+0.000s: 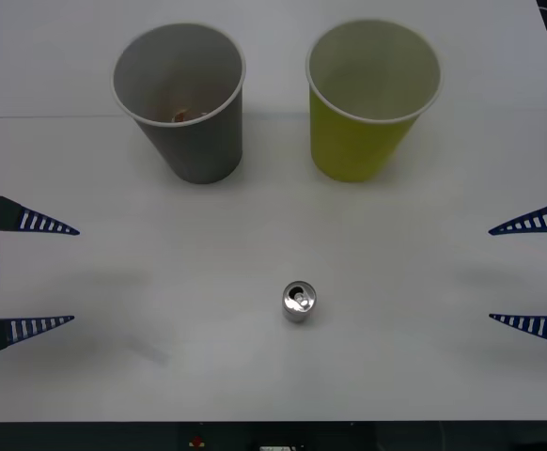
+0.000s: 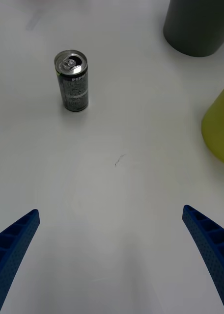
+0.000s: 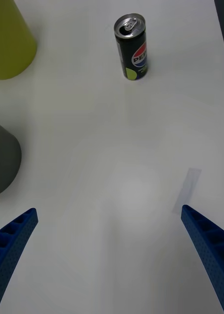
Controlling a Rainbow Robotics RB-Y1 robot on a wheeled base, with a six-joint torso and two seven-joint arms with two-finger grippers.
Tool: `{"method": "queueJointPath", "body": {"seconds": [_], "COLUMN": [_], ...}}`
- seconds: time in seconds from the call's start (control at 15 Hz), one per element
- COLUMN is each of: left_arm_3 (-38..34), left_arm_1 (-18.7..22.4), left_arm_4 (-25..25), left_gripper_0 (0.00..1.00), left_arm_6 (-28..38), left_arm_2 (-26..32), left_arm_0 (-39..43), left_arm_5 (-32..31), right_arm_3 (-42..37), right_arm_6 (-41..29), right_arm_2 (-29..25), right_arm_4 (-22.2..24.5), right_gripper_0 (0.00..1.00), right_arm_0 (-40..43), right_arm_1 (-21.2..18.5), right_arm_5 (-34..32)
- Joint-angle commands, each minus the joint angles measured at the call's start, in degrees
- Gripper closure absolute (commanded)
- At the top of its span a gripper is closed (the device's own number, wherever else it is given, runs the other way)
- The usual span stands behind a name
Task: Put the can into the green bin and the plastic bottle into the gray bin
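Can (image 1: 299,301) upright at lower center of tabletop (image 1: 161,282), gray bin (image 1: 183,99) upper left, green bin (image 1: 367,99) upper right. Left gripper (image 1: 53,274) and right gripper (image 1: 510,273) at frame edges, fingers apart, holding nothing.

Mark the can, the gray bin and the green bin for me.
can (image 1: 299,301): front view, on its silver top.
gray bin (image 1: 203,141): front view, on its outer gray wall.
green bin (image 1: 358,141): front view, on its outer yellow-green wall.

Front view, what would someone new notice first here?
Two big paper cups stand side by side at the far end of the white table: the gray bin on the left, the green bin on the right. The tiny can stands upright alone near the front, between the open left gripper and right gripper.
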Motion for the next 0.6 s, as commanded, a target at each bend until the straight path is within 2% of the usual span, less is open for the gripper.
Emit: {"method": "queueJointPath", "body": {"seconds": [0.07,0.13,0.4,0.6], "left_arm_3": [0.0,0.0,0.0,0.0], "left_arm_1": [0.0,0.0,0.0,0.0], "left_arm_4": [0.0,0.0,0.0,0.0], "left_gripper_0": [0.0,0.0,0.0,0.0], "left_arm_6": [0.0,0.0,0.0,0.0], "left_arm_2": [0.0,0.0,0.0,0.0], "left_arm_0": [0.0,0.0,0.0,0.0], "left_arm_5": [0.0,0.0,0.0,0.0], "right_arm_3": [0.0,0.21,1.36,3.64], "right_arm_6": [0.0,0.08,0.96,1.92], "right_arm_2": [0.0,0.06,0.06,2.78], "right_arm_4": [0.0,-0.73,-4.07,-6.36], "right_gripper_0": [0.0,0.0,0.0,0.0], "right_arm_0": [0.0,0.03,0.03,0.03], "right_arm_1": [0.0,1.28,1.98,3.48], "right_arm_5": [0.0,0.31,1.02,1.37]}}
